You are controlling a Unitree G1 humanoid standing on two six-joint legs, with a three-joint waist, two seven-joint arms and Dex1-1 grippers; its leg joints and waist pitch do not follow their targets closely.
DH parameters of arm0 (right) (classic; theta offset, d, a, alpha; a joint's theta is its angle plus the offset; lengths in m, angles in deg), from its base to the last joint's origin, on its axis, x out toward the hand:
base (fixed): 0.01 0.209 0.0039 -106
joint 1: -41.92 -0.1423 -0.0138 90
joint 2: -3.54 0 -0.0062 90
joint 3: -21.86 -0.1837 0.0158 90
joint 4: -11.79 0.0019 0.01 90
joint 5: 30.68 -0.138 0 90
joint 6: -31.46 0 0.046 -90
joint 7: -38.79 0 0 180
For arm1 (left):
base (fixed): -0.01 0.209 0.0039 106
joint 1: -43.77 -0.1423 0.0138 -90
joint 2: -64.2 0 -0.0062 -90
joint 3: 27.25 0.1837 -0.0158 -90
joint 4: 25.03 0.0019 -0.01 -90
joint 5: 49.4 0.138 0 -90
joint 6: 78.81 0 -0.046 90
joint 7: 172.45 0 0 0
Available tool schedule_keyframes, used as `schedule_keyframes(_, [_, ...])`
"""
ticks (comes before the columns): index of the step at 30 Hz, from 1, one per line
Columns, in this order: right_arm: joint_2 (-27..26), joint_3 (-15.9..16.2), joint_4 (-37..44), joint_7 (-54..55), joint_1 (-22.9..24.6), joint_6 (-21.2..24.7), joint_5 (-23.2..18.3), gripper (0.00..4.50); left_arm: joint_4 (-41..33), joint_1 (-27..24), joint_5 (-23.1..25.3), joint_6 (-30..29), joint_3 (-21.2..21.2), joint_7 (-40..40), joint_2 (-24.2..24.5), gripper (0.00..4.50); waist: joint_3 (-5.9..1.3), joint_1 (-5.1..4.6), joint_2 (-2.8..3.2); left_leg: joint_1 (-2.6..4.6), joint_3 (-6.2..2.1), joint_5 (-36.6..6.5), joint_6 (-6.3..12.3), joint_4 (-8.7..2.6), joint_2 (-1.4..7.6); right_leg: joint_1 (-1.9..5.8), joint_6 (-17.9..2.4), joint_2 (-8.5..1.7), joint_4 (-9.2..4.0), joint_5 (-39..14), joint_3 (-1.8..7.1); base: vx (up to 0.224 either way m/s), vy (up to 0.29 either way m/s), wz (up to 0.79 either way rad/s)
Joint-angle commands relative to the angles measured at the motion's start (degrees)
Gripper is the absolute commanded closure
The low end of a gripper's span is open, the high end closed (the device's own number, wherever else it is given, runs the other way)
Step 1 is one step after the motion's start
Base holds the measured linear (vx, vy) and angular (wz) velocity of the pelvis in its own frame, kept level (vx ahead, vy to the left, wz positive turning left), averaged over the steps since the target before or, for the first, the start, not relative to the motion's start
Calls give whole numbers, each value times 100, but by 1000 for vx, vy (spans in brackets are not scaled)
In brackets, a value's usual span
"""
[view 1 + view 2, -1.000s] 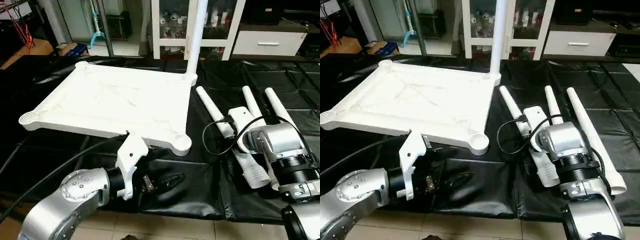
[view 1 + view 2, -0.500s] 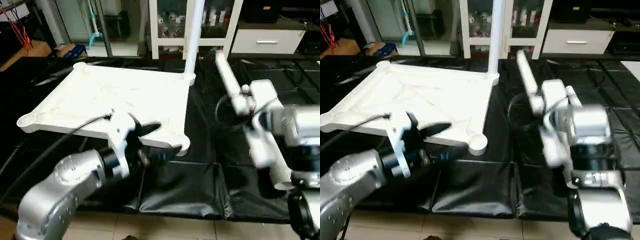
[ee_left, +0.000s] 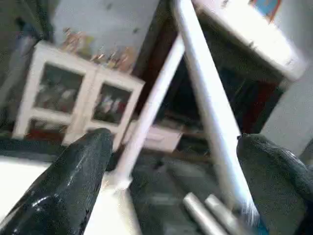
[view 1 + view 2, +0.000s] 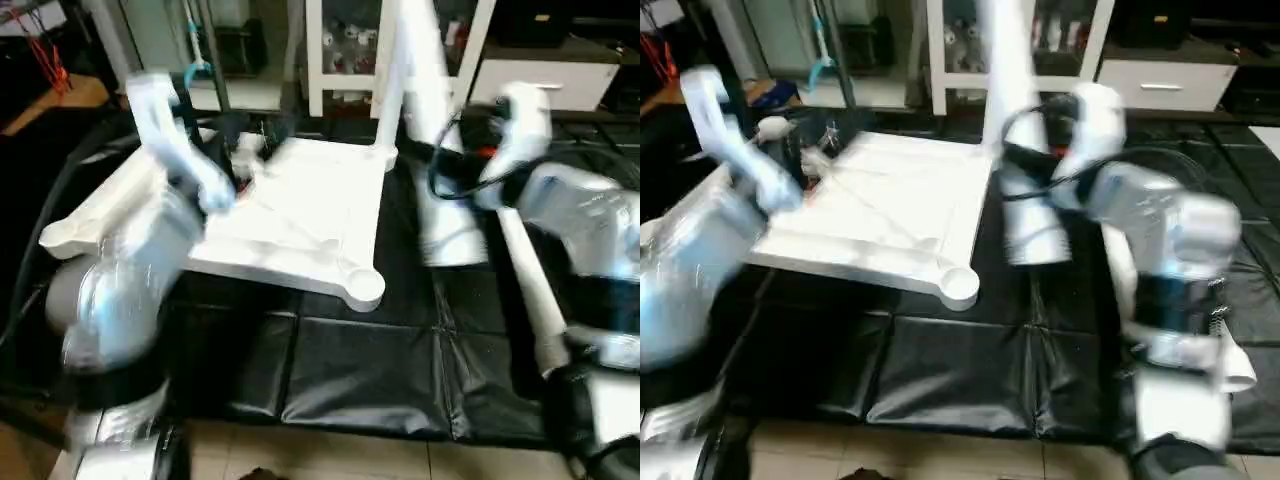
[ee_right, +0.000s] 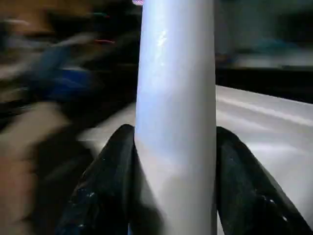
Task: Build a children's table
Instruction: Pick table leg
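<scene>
- Gripping a leg (image 4: 432,150) in the right end effector (image 5: 173,161), fingers clamped on both sides of the tube, raised beside the tabletop (image 4: 300,215) lying underside-up on the black surface (image 4: 350,370).
- Spreading wide, the left end effector (image 3: 171,181) is holding nothing above the tabletop.
- Risking: the leg knocking the mounted leg (image 4: 992,100), or missing the near corner socket (image 4: 362,287) if tilted.

Even indoor light, moderately bright, with no hard shadows. Both silver forearms (image 4: 130,270) are smeared by heavy motion blur (the left one most), while the white square plastic tabletop (image 4: 300,215) and the black padded mat (image 4: 360,370) stay fairly sharp. Soft glare runs down the white tapered tubular leg (image 5: 176,112), seen close; the background behind it is streaked and unfocused.
</scene>
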Motion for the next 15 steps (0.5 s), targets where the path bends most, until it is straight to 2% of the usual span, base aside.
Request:
schedule_keyframes(1, [-13, -87, 270, -469, 82, -78, -434, 275, 221, 244, -253, -141, -116, 126, -86, 0, -484, 73, -105, 116, -228, -29, 392, -327, 513, 253, -1270, -690, -362, -266, 325, 0, 0, 0])
schedule_keyframes(3, [26, -16, 380, -757, 179, -68, -592, 275, 330, 420, -402, -248, -151, 155, -182, 0, -488, 133, -98, 110, -225, 40, 419, -318, 520, 242, -1262, -685, -347, -204, 317, 0, 0, 0])
schedule_keyframes(5, [114, 80, 555, -1106, 317, -47, -800, 275, 413, 599, -825, -472, -251, 244, -365, 0, -487, 208, -108, 113, -223, 26, 380, -318, 533, 234, -1235, -707, -354, -225, 320, 0, 0, 0])
schedule_keyframes(7, [144, 112, 598, -1165, 345, -42, -826, 275, 413, 622, -921, -524, -273, 260, -391, 0, -475, 223, -117, 120, -229, -83, 333, -333, 544, 223, -1220, -721, -372, -391, 310, 0, 0, 0])
schedule_keyframes(8, [237, 208, 707, -1346, 427, -68, -885, 275, 449, 690, -1149, -696, -340, 316, -441, 0, -471, 218, -112, 121, -226, -132, 305, -335, 539, 219, -1208, -720, -379, -483, 309, 0, 0, 0])
schedule_keyframes(10, [313, 277, 822, -1495, 501, -54, -962, 275, 470, 730, -1313, -833, -385, 338, -461, 0, -463, 250, -113, 159, -190, -303, 213, -335, 532, 204, -1156, -730, -424, -686, 304, 0, 0, 0])
schedule_keyframes(13, [403, 357, 853, -1547, 581, -44, -1007, 275, 431, 759, -1469, -859, -323, 221, -445, 0, -450, 227, -131, 118, -212, -350, 184, -363, 539, 218, -1027, -747, -440, -955, 273, 0, 0, 0])
schedule_keyframes(15, [469, 451, 847, -1594, 617, -90, -968, 275, 356, 764, -1543, -912, -258, 110, -402, 0, -447, 228, -136, 123, -205, -412, 146, -370, 533, 213, -953, -756, -463, -1116, 267, 0, 0, 0])
